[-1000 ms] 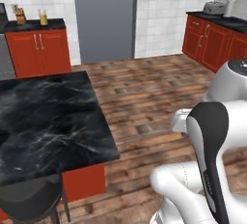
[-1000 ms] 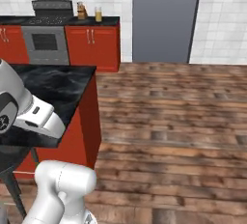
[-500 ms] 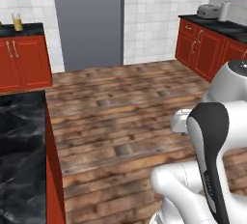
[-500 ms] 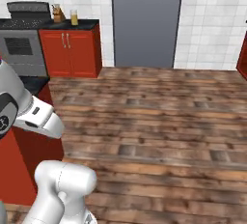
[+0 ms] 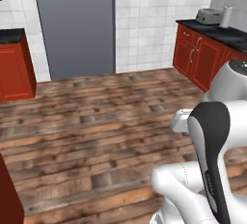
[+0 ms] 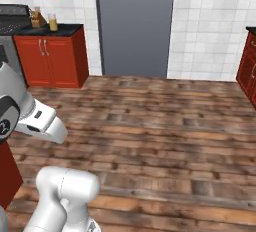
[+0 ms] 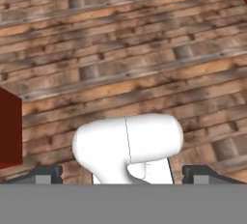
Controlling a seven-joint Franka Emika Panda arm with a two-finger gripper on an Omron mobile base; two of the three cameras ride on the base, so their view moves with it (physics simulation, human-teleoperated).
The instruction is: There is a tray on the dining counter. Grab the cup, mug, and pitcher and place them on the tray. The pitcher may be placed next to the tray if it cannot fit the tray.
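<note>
The pitcher (image 6: 52, 22), a clear glass with orange-yellow in its lower part, stands on the black worktop of a red cabinet (image 6: 50, 56) at the far left of the right base view, well away from the arm. In the hand view my gripper (image 7: 124, 175) is open. Its dark fingertips (image 7: 46, 174) stand wide apart over wooden floor with nothing between them. Of the dining counter, a red piece of its base (image 5: 7, 189) shows at the lower left. The tray, the cup and the mug are out of view.
A tall grey door (image 5: 75, 25) stands ahead between white tiled walls. Red cabinets (image 5: 200, 59) on the right carry a toaster (image 5: 208, 15) and a paper roll (image 5: 225, 16). A brown object (image 6: 35, 18) sits beside the pitcher. Wooden floor (image 6: 150, 126) lies open ahead.
The whole picture has shifted: the base has swung to the right, and the black dining counter has slid out at the left. The gripper has stayed open.
</note>
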